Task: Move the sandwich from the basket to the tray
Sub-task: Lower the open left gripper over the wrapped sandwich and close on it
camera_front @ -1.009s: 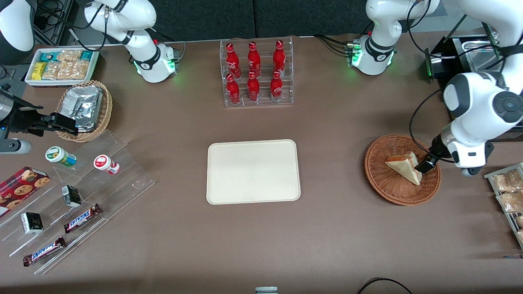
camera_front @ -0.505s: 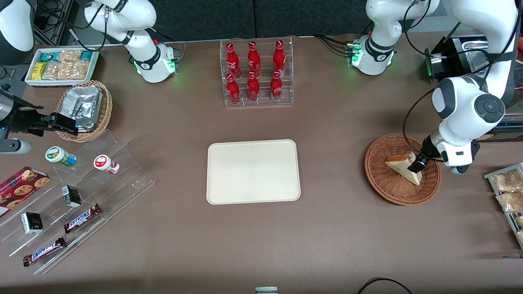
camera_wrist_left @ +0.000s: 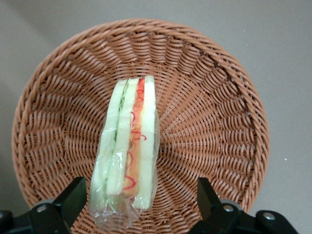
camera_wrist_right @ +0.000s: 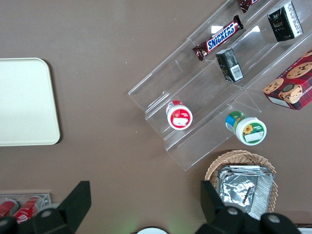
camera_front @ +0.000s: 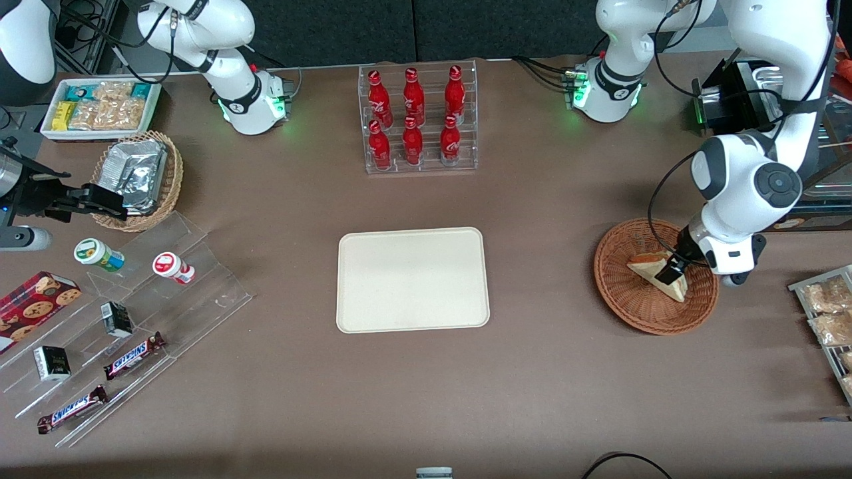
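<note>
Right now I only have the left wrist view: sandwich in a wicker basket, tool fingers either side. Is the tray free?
Observer: Yes. In the front view the cream tray has nothing on it.
Operator: Which way do I carry?
Observer: Toward the parked arm's end of the table; the tray sits mid-table, apart from the basket.
Operator: Anything standing between them?
Observer: Only bare brown tabletop. The rack of red bottles stands farther from the front camera than the tray.
Operator: Tool closed yet?
Observer: No. The tool is open over the sandwich.
</note>
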{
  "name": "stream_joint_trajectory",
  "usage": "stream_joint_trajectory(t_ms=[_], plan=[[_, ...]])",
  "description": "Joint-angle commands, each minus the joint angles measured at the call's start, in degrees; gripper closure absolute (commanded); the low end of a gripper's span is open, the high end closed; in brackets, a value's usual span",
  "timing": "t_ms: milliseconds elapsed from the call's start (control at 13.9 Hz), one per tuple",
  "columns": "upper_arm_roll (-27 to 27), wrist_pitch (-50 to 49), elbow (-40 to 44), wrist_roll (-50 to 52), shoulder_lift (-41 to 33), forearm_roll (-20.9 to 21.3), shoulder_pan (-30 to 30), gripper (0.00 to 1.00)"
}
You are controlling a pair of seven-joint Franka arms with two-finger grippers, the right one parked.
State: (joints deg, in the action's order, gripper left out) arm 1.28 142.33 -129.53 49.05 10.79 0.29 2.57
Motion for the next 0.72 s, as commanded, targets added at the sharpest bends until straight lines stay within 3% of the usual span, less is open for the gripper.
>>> stream_joint_trajectory(t_ms=[0, 216, 360, 577, 649], plan=[[-0.1, 1.5, -0.8, 1.5, 0.7, 0.8, -0.5, 0.0], [-0.2, 2.0, -0.8, 1.4, 1.4, 1.5, -0.5, 0.02], [-0.3, 2.0, -0.8, 1.7, 2.5, 3.7, -0.4, 0.15], [-0.4, 2.0, -0.7, 2.6, 3.0, 4.0, -0.4, 0.59], [-0.4, 2.0, -0.6, 2.6, 3.1, 4.0, -0.4, 0.68]])
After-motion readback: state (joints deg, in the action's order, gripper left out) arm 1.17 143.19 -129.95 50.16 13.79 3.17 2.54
